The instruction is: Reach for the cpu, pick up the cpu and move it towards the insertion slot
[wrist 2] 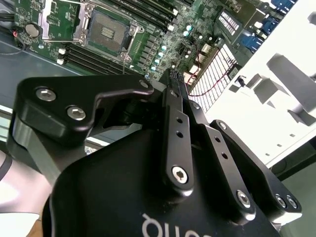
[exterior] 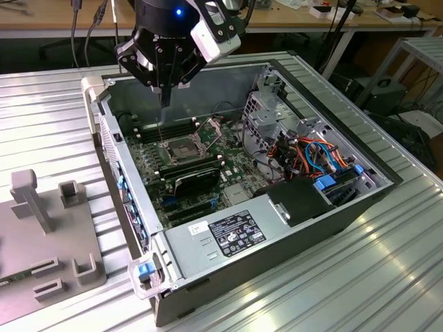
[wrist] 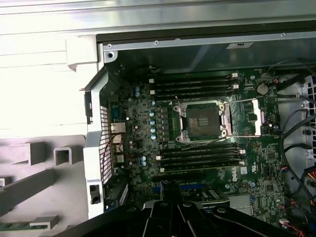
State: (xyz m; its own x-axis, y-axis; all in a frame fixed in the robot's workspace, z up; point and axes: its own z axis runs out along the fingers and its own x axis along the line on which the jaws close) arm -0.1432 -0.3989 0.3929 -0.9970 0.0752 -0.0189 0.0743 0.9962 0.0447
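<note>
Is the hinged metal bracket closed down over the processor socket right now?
No. In the first wrist view the bracket lies swung open beside the socket, leaving its dark centre uncovered.

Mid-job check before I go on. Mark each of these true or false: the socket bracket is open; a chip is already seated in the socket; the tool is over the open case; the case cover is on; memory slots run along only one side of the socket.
1. The hinged bracket of the insertion slot is swung open. True.
2. A chip is already seated in the insertion slot. False: its dark centre is bare.
3. The tool hangs over the open computer case. True.
4. The case cover is on. False: the motherboard lies exposed.
5. The memory slots run along one side only. False: long slots flank the insertion slot on two opposite sides.
</note>
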